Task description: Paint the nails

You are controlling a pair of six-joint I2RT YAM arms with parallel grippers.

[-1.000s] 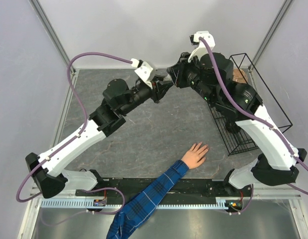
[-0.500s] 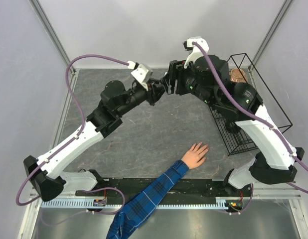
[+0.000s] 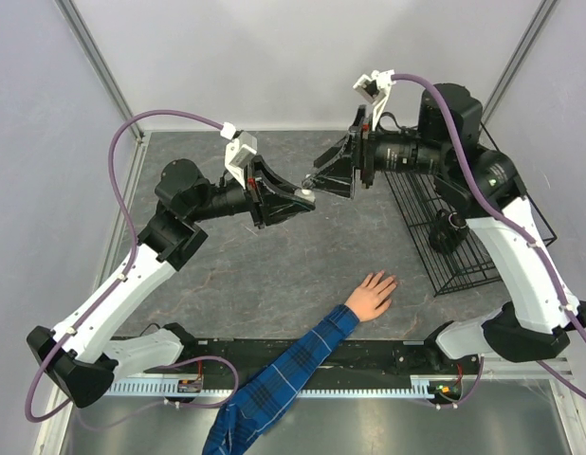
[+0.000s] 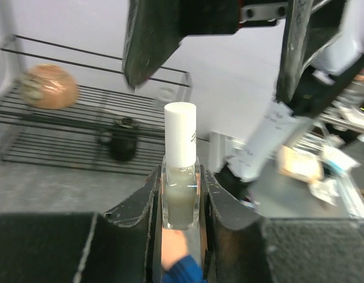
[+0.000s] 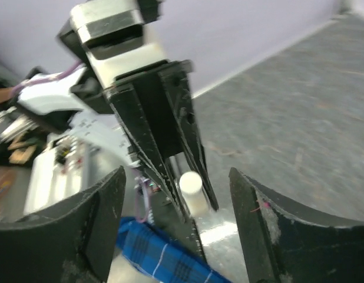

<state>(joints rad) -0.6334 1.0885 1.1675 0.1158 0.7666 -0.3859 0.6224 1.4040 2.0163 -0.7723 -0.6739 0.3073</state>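
2 grippers face each other above the table (image 3: 265, 261): my left gripper (image 3: 298, 197) is clamped on a nail polish bottle (image 4: 181, 200), its white cap pointing at my right gripper (image 3: 323, 177), whose jaws are spread wide. The nails (image 3: 390, 281), too small to make out, are on a hand (image 3: 372, 296) lying flat by the near edge, right of centre, well apart from both. A wire rack (image 3: 464, 275) stands at the right.

Left gripper (image 5: 197, 203) clamps white-capped bottle (image 5: 191, 184); blue plaid sleeve (image 5: 164, 259) below.

Both arms raised, tip to tip: left pincer (image 3: 305, 197) clamped, right pincer (image 3: 326, 177) spread wide.
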